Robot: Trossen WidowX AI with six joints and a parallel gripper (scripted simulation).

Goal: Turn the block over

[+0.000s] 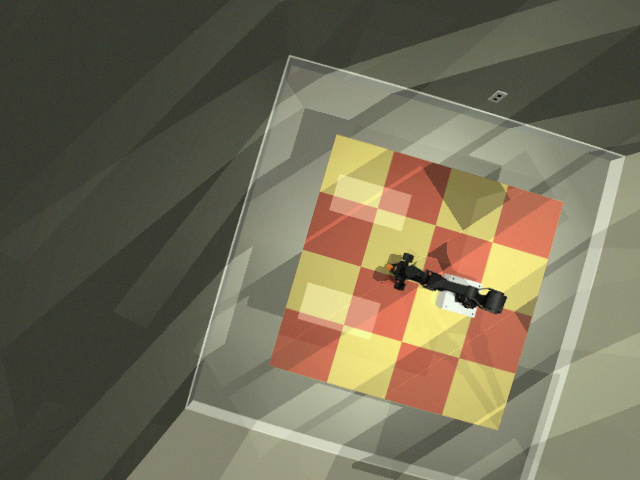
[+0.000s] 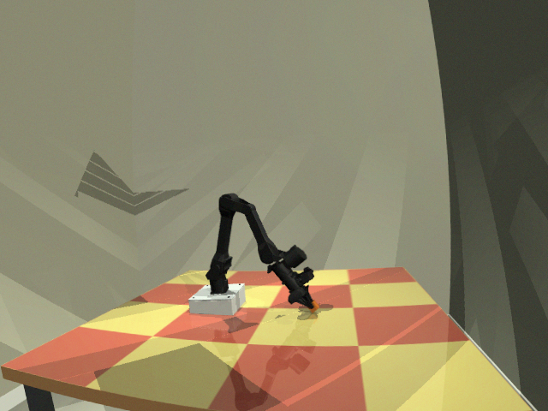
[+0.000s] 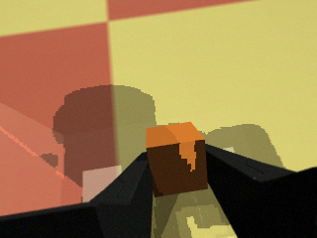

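While the arm point(image 1: 439, 281) point(image 2: 224, 232) leans down at a slant from its white base block point(image 1: 467, 311) point(image 2: 212, 306), its parallel-jaw gripper point(image 1: 394, 269) point(image 2: 311, 306) point(image 3: 173, 155) is closed on the orange block point(image 1: 389, 267) point(image 2: 314, 306) point(image 3: 176, 135), one finger against each of two opposite sides. In the top view the block sits just right of the frame's middle, at the left end of the arm; in the exterior view it is right of centre in the lower part, close over the checkered table top point(image 1: 369, 361) point(image 2: 398, 327). Whether its lower edge touches the surface I cannot tell. In the wrist view it fills the lower middle, tilted, with one face bright and one mostly in shadow; no mark can be made out.

The block looks small, light and stiff, likely neither fragile nor apt to squash. Its flat sides suit the present hold, though smooth faces could let it pivot if an edge catches the table. The turn seems under way, not finished. The next move probably calls for more tilt at the wrist with the same side grip, then a low, gentle release so the block settles flat instead of tipping back.
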